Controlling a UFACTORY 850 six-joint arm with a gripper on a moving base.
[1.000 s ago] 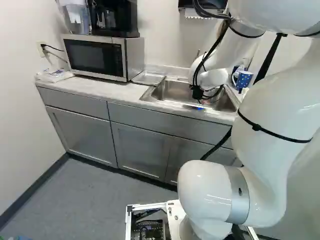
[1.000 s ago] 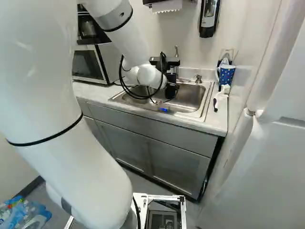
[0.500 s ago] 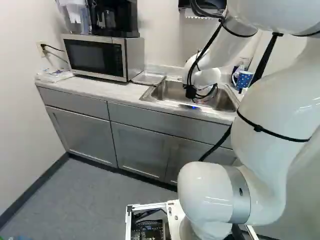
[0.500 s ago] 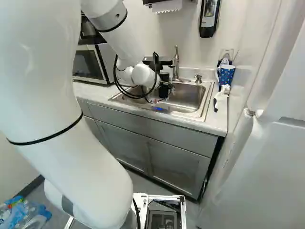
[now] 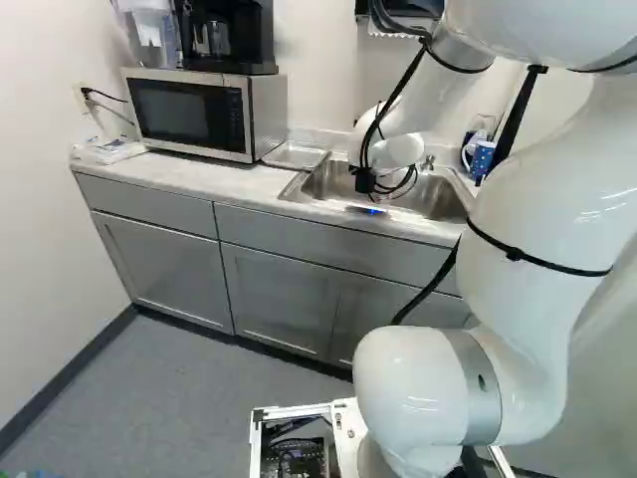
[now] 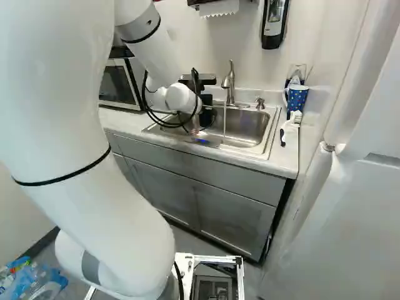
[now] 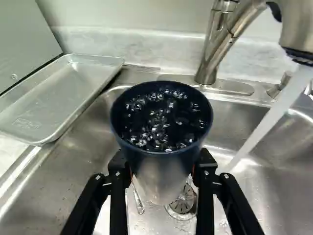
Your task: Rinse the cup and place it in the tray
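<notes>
Cup (image 7: 162,152), wet inside, sits in the gripper (image 7: 163,169), its part-spread fingers pressing both sides, above the sink (image 7: 264,196), clear of the running water (image 7: 271,122); rinsing looks partly done, with placing in the tray (image 7: 54,98) beside the sink left.

Microwave oven (image 5: 187,112): located at the left end of the tabletop (image 5: 231,183) in the left base view; black coffee maker (image 5: 225,38) on top. Blue dotted mug (image 6: 296,99): located at the right end in the right base view; scrub brush (image 6: 291,121) in front. Soap dispenser (image 6: 274,25): wall-mounted, right of the paper towel (image 6: 219,8). Plastic bottles (image 6: 39,282): on floor (image 5: 179,398).
</notes>
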